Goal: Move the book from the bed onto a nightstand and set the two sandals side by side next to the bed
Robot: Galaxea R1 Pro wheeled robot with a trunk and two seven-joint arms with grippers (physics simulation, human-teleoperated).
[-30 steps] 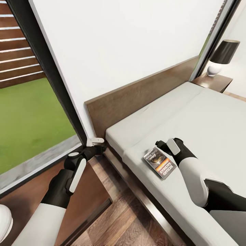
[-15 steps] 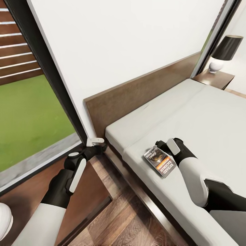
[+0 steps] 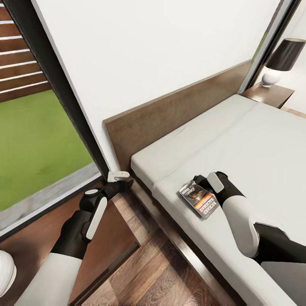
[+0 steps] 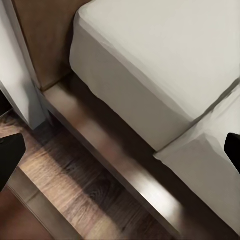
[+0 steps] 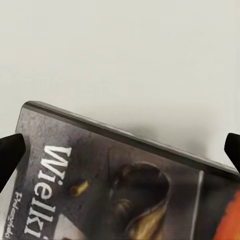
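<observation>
lay flat on the plain light grey mattress of the large low bed [image 3: 255,144], near the mattress's side edge and toward the headboard end: the small thin paperback book [image 3: 198,199], dark cover with a golden picture, an orange-red band and white lettering. cover up, nothing on top of it, so free to be taken from above.

hovered right at the book's far side, the black-and-white right gripper [image 3: 201,182], arm stretched across the mattress from the foot end. in the right wrist view, two dark fingertips [image 5: 10,152] stood at the opposite borders with the book's cover [image 5: 120,190] and the bare mattress between them: jaws spread wide, holding nothing. probably lined up so for a pinch on the book's edge, not yet made.

held low beside the bed's head corner, over the brown-grey wood plank floor [image 3: 161,272], the left gripper [image 3: 120,174]. fingertips [image 4: 9,155] apart in the left wrist view, nothing between them but the dark brown wood bed frame [image 4: 125,170] and floor; likely parked out of the way.

stood past the far side of the bed: a low dark brown wooden nightstand [image 3: 276,94] carrying a white-based lamp with a black shade [image 3: 282,59], a possible place for the book.
</observation>
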